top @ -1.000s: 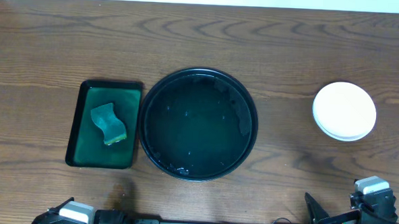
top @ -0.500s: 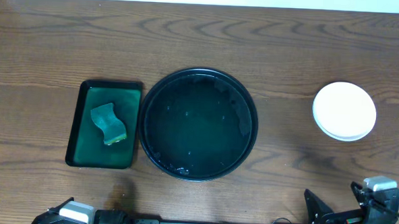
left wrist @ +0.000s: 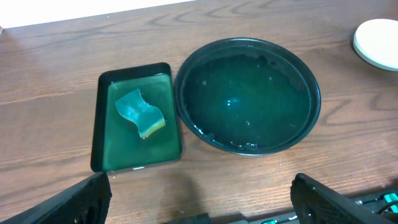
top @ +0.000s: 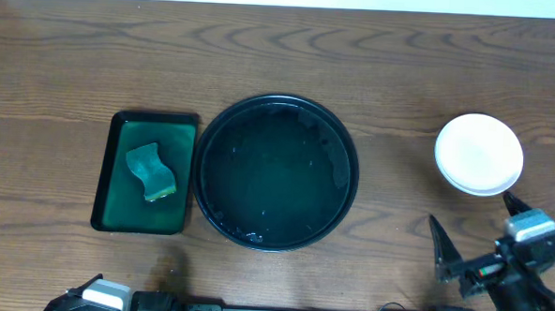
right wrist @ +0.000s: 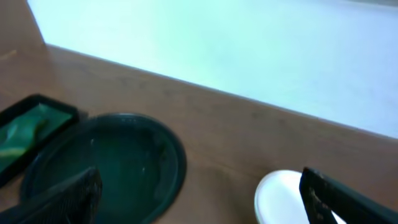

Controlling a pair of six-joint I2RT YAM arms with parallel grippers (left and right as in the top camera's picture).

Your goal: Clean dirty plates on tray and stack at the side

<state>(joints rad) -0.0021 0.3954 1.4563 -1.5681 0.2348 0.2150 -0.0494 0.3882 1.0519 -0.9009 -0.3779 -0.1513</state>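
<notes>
At the near edge of the table (top: 66, 53) the left gripper (left wrist: 199, 208) hangs spread wide, holding nothing; the right gripper (top: 469, 209), equally parted and empty, sits just short of the plates (top: 479, 153), stacked white on bare wood, well right of the tray (top: 280, 98). That black tray carries a wet sheen. Just left of it, a green tray (top: 105, 181) holds a sponge (top: 151, 171).

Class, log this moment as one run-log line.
plates: stacked right of tray | sponge: in green tray | left claw: open | right claw: open, near plates
</notes>
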